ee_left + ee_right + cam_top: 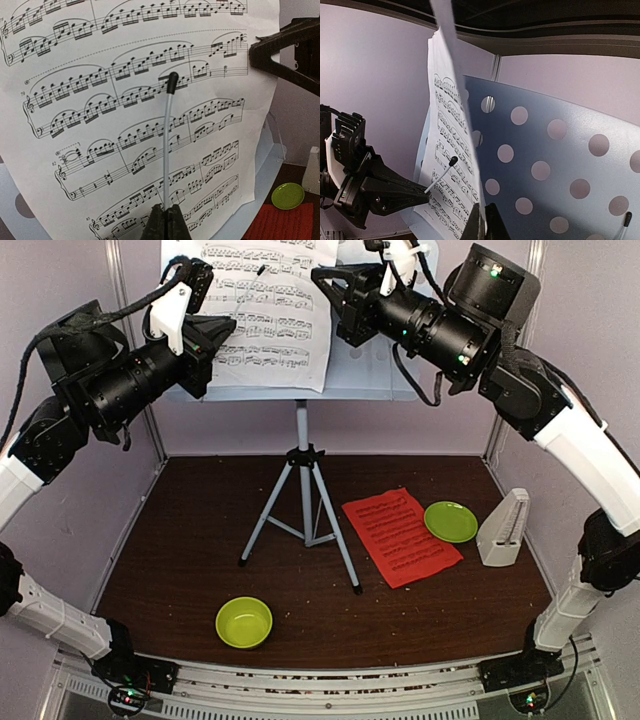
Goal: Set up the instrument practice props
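Observation:
The music stand (302, 455) rises on grey tripod legs mid-table, its perforated desk (560, 165) up at the back. A white sheet-music page (265, 310) leans on the desk. My left gripper (165, 214) is shut on the stand's thin grey page-holder wire (168, 130), which has a black tip and lies across the page (125, 100). My right gripper (485, 216) is shut on the page's right edge (451, 150); the top view shows it (322, 278) at the desk's top. On the table lie a red sheet-music page (400, 537) and, at the right, the cream metronome (503, 528).
A lime-green plate (450, 521) lies between the red page and the metronome. A lime-green bowl (244, 622) sits near the front edge. The tripod legs spread over the table's middle. Pale walls close in the back and both sides.

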Controlling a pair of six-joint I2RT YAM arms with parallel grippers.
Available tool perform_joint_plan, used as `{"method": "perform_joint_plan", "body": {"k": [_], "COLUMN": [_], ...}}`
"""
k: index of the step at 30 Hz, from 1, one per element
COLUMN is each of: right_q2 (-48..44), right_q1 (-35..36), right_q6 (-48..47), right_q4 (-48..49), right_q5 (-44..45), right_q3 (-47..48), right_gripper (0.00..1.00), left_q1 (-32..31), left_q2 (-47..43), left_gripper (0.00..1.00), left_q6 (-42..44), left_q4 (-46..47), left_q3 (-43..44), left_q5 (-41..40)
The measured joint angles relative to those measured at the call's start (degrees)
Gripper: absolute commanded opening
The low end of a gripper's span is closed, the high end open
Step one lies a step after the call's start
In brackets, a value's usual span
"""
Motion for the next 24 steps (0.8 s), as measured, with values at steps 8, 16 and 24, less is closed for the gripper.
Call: {"method": "perform_joint_plan", "body": {"k": [8, 16, 24], "right_q2": [1.9, 3.9, 3.3], "right_q1": [0.0, 0.0, -1.5], "right_q6": [0.0, 0.2, 3.2], "right_q4": [0.5, 1.0, 3.7], "right_q5": [-1.7, -2.4, -4.8], "right_q3": [1.2, 2.7, 1.3], "right_gripper": [0.0, 0.0, 0.0], "left_q1": [0.0, 0.0, 0.0], "left_q2": [0.0, -0.3, -1.0], "left_gripper": [0.0, 0.0, 0.0], "left_q6": [0.0, 0.0, 0.0], "left_q4": [-0.1, -0.1, 0.0], "left_q3": [0.0, -0.2, -0.8], "left_q5": [0.5, 0.9, 1.1]}}
